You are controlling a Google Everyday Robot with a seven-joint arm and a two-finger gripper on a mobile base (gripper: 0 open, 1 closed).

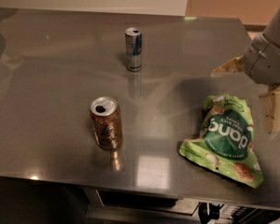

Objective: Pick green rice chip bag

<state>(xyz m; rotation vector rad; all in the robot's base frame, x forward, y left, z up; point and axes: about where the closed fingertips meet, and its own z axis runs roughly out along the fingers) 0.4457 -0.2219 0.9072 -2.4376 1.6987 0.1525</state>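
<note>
I am watching the gripper (243, 101) hanging over the right edge of the worktop (51, 83), about halfway along it. Its two pale fingers (228, 67) are standing wide apart, one pointing left toward the middle of the worktop and the other pointing toward the front edge, and they are holding nothing. The green chip bag (226, 139) is lying flat and crumpled near the front right corner, just in front of the gripper. Its round dark label is facing up, with the white lettering reading upside down to me. A brown can (106, 122) is standing upright near the front edge, left of centre, with its top opened. A slim silver and blue can (133, 49) is standing upright toward the back edge, near the middle, well apart from the bag.
</note>
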